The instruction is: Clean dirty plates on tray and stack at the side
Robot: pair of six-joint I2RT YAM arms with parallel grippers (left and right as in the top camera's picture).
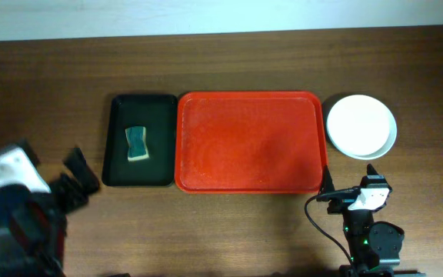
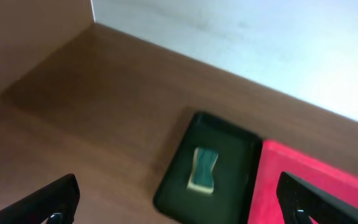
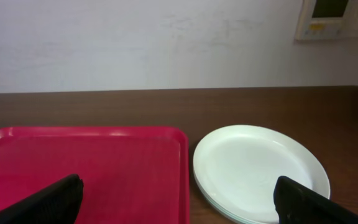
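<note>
Scanning left to right: left jaws wide open, empty, above the surface [image 1: 44, 92]. Sponge [image 1: 137, 144] lies in black tray [image 1: 118, 123]. Red tray [image 1: 248, 142] holds no plate. Plates [image 1: 361, 125] stacked just beside its right rim, white on top. Right jaws wide open, empty, near stack; careless sweep could knock it. No legible writing.

Lower plates [image 3: 215, 207] mostly hidden under white plate [image 3: 257, 168].

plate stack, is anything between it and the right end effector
Nothing visible does. The right end effector is open and faces the plate stack, with only bare table between them. The red tray lies beside the stack on its left, not in the path.
</note>
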